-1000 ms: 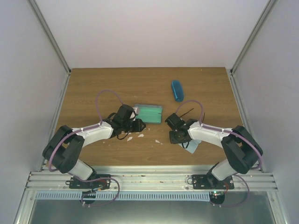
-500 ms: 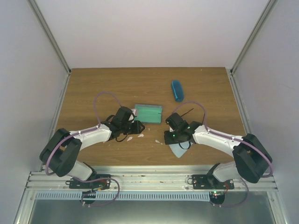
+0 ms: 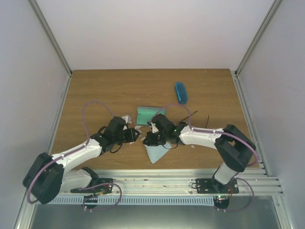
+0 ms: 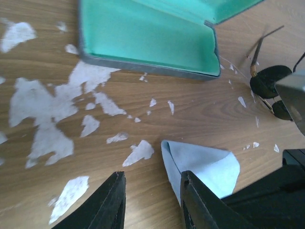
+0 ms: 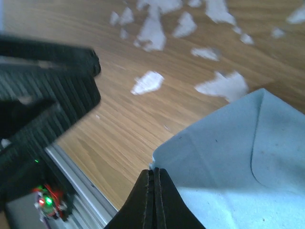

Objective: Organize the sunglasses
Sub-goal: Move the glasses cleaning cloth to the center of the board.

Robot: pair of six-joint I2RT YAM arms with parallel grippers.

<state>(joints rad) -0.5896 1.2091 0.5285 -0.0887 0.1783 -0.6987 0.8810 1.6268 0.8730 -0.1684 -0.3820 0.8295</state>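
Right gripper (image 5: 153, 176), pinching the pale blue cloth (image 5: 228, 157), has dragged it to centre, beside the spread left gripper (image 4: 151, 191); black sunglasses (image 4: 269, 83) lie at its two o'clock, not yet cased.

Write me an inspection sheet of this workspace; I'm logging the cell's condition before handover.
Surface: brown wooden table, with white patches and flecks near the middle.
Job's things: round black-lens sunglasses with thin arms, on the table beside the open case; no other pair seen.
Clutter: grey rectangular case with teal lining, open; bright blue oval case, shut, further back; light blue cloth.
Grippers: left tool open, holding nothing; right tool shut on the cloth's edge.
Cables: purple cable looped over each arm.
Surroundings: white walls, aluminium rail at the near edge.
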